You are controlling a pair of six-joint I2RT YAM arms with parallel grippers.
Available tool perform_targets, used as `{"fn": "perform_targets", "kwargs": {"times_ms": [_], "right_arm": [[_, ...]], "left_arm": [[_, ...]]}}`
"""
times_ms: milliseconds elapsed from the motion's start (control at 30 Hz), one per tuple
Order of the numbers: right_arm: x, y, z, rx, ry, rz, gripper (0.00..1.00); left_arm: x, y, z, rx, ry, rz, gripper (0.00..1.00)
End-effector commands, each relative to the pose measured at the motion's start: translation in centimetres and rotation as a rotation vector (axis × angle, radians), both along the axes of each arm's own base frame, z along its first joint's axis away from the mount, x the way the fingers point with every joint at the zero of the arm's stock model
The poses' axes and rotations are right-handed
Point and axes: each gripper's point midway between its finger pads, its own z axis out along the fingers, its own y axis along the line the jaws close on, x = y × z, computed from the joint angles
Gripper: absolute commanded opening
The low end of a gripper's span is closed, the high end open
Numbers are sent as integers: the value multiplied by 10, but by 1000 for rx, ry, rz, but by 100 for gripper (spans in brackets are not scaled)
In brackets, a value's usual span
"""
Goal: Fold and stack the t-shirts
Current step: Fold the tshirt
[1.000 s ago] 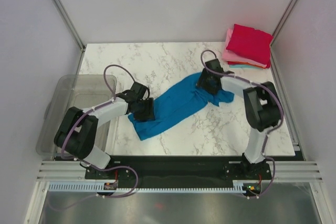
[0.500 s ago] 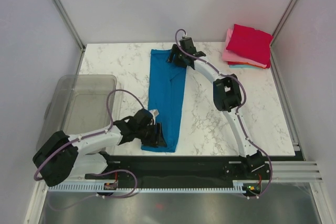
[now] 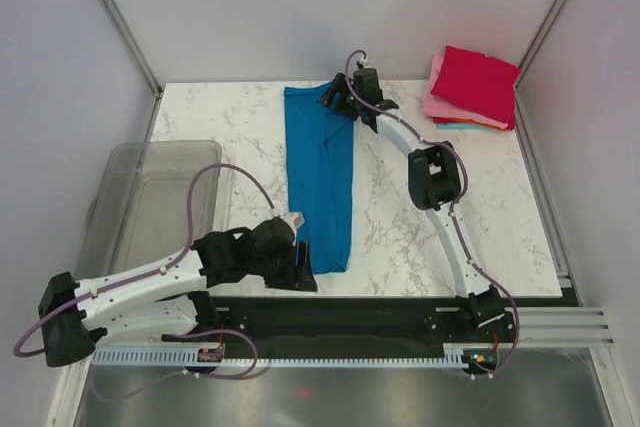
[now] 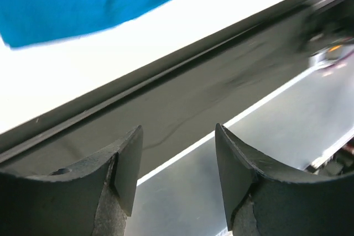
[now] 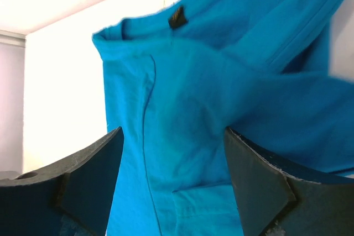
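Two things share the counter (image 3: 430, 237) with the spread shirt: a clear grey bin (image 3: 150, 187) at its left edge, and a stack of folded shirts (image 3: 472, 87) in the far right corner, crimson on top with pink and teal edges showing beneath. Neither lies near the blue shirt (image 3: 318, 182), and nothing rests on it. The left arm stretches low across the near side of the bin, while the right arm reaches in a long arc over the bare middle of the counter. The counter is white with grey marble veining, edged at the near side by a black strip and a metal rail, and plain pale walls with metal posts close it in. The blue shirt lies as a long narrow band from the far edge to the near edge, with a lengthwise fold line down it and the cloth mostly flat. The left hand (image 3: 300, 270) sits just beside its near left corner, over the black strip, fingers spread with nothing between them (image 4: 177, 136). The right hand (image 3: 338, 102) is at the far right corner of the shirt, fingers wide apart above the neck end and gripping nothing (image 5: 172, 136).
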Motion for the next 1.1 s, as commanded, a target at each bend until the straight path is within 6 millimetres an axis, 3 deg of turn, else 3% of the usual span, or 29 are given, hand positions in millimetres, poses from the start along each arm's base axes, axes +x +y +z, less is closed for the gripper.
{"fn": "perform_targets", "kwargs": {"times_ms": [0,67,100,167,200,233,267,300,333,367,400,433,467,500,567,600,633,667,700,833,933,1067], "right_arm": [[15,-7,101,128,-188,59,82],[4,-4,134,128,-243,116,83],[-6,-5,176,140,-299,138,84],[-26,-8,185,102,-297,188,84],[-43,-15,228,96,-345,187,85],[-55,-22,210,60,-292,183,85],[-68,-29,207,24,-272,182,85],[-90,-40,241,16,-309,164,85],[-108,-50,196,-33,-202,141,85],[-125,-56,187,-51,-167,134,85],[-151,-65,208,-41,-185,121,85],[-182,-69,156,-74,-61,128,84],[-207,-76,166,-82,-61,118,84],[-243,-76,119,-121,53,128,84],[-286,-78,93,-160,117,132,84],[-307,-79,96,-157,113,137,83],[-346,-74,61,-175,207,164,83],[-363,-73,52,-178,224,171,83],[-398,-74,32,-199,261,196,82],[-460,-74,3,-128,323,203,80],[-480,-71,-2,-80,326,203,78],[-486,-69,-8,-92,336,207,77]], "left_arm": [[18,-1,32,-16,-104,41,63],[37,1,43,12,-207,53,65],[42,2,42,38,-228,58,66],[59,7,49,92,-305,65,68],[65,11,51,116,-326,79,68],[77,18,51,147,-344,100,70],[83,23,50,154,-340,118,71],[89,27,50,148,-328,139,71],[108,39,46,144,-324,197,71],[108,38,44,103,-280,192,70],[112,43,41,93,-259,215,69],[119,54,34,98,-239,254,69],[122,55,31,93,-242,262,69],[122,57,28,101,-239,266,68],[120,61,11,127,-213,268,68],[119,61,5,130,-206,268,67],[114,66,-10,148,-180,279,67],[109,63,-13,127,-163,271,66],[111,59,-15,97,-175,274,65],[97,66,-40,85,-135,310,64],[97,69,-47,70,-151,337,64],[100,71,-50,71,-170,358,64]]}}
